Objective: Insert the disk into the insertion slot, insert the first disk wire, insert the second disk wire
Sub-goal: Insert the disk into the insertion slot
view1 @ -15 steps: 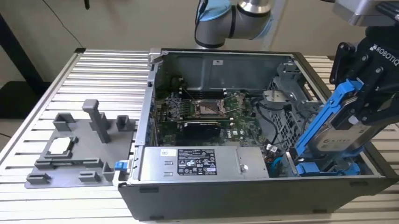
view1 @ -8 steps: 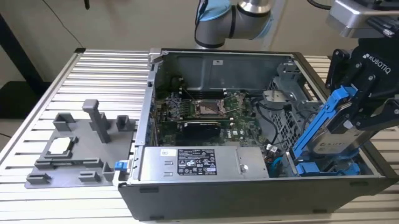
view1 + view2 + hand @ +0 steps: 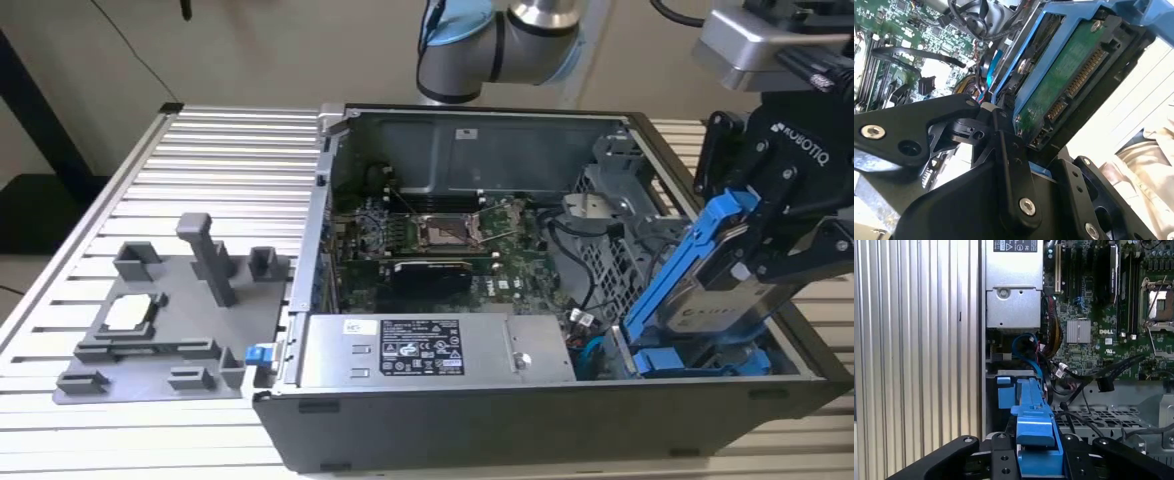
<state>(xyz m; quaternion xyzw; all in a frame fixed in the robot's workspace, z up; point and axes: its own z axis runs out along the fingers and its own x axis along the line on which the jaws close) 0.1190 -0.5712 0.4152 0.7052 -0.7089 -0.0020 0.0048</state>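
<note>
Disk held tilted by part-open fingers at exterior view's right, lower end near second blue-fronted drive (lower right corner of case). Black cables seen just beside it.

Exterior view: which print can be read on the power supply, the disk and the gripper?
Label on the power supply: print cannot be read.
Label on the disk, held in the gripper: cannot be read.
Body of the gripper: white maker's lettering, no other text.
</note>
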